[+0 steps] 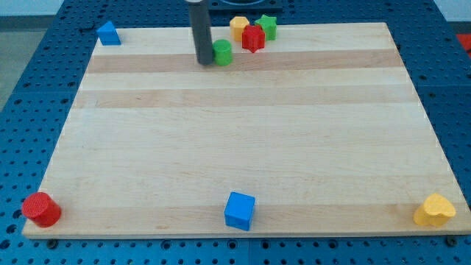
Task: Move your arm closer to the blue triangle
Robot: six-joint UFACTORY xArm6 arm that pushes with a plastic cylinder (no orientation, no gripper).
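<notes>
The blue triangle (pixel 108 33) sits at the wooden board's top left corner. My tip (pixel 204 62) is the lower end of a dark rod near the view's top centre, well to the right of the blue triangle. It stands just left of a green cylinder (pixel 222 52), close to it or touching it; I cannot tell which.
A red star-shaped block (pixel 253 38), a yellow block (pixel 238 26) and a green star-shaped block (pixel 267 26) cluster right of the tip. A red cylinder (pixel 41 209) lies bottom left, a blue cube (pixel 239 210) bottom centre, a yellow heart (pixel 435 210) bottom right.
</notes>
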